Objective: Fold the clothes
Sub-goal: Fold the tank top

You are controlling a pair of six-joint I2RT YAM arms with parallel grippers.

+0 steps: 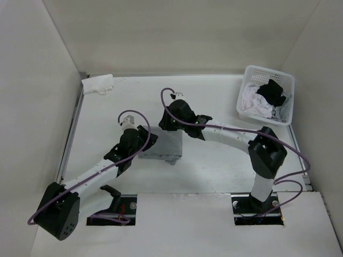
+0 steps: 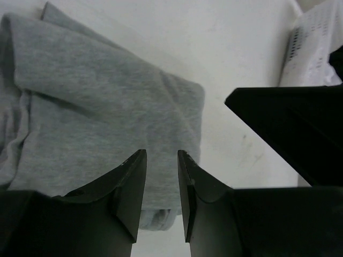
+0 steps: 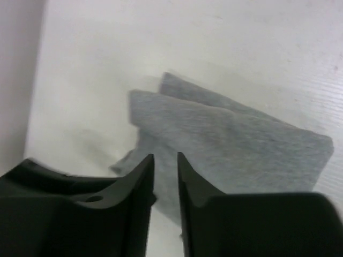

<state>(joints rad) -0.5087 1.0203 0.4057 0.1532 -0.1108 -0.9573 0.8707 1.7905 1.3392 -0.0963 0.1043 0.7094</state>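
Black-and-white arms (image 1: 92, 175), purple cables (image 1: 300, 155)

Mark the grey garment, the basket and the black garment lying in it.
grey garment (image 1: 165, 147), top view, middle of the folded panel between the arms.
basket (image 1: 244, 95), top view, its left wall.
black garment (image 1: 271, 92), top view, its middle.

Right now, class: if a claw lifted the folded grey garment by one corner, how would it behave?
The grey garment probably flops and unfolds: its soft layers lie loosely creased. Likely light, being thin knit. Pushed, it would probably bunch, not slide whole.
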